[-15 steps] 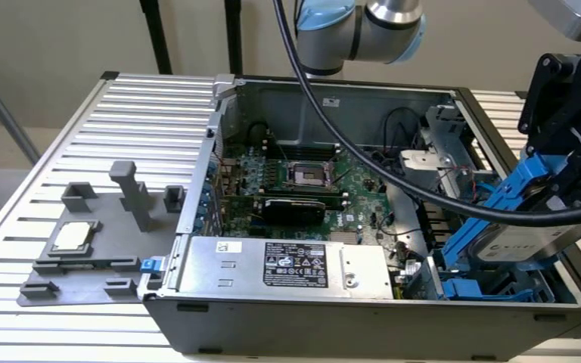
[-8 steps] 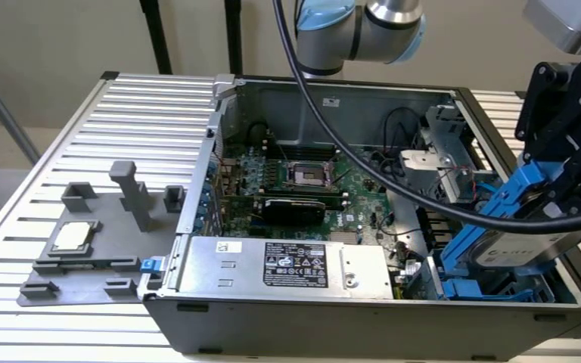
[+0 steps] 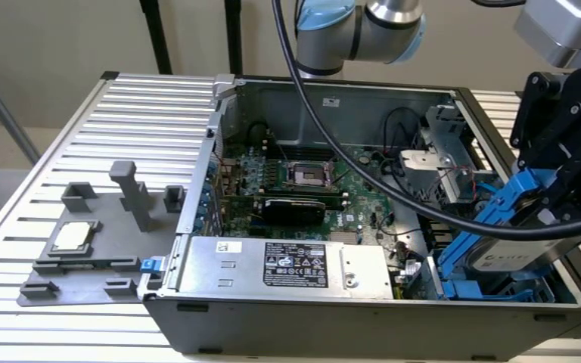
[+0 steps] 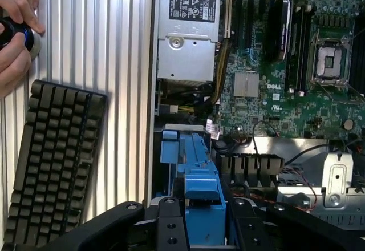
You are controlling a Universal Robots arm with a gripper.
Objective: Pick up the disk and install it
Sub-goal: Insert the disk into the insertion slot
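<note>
Your end effector [image 3: 553, 200] is clamped partway shut on the disk [image 3: 507, 257], tilted over the 4 o'clock corner of the case [image 3: 301, 318] in the exterior view. Probably stiff, hefty and shock-sensitive, so hold the blue carrier [image 3: 490, 212] edges.

In the exterior view, at four o'clock, a black cable [image 3: 392, 185] hides part of the disk [image 3: 502, 261]; its label print is unreadable. The three-o'clock edge crops the gripper [image 3: 545, 208].
</note>
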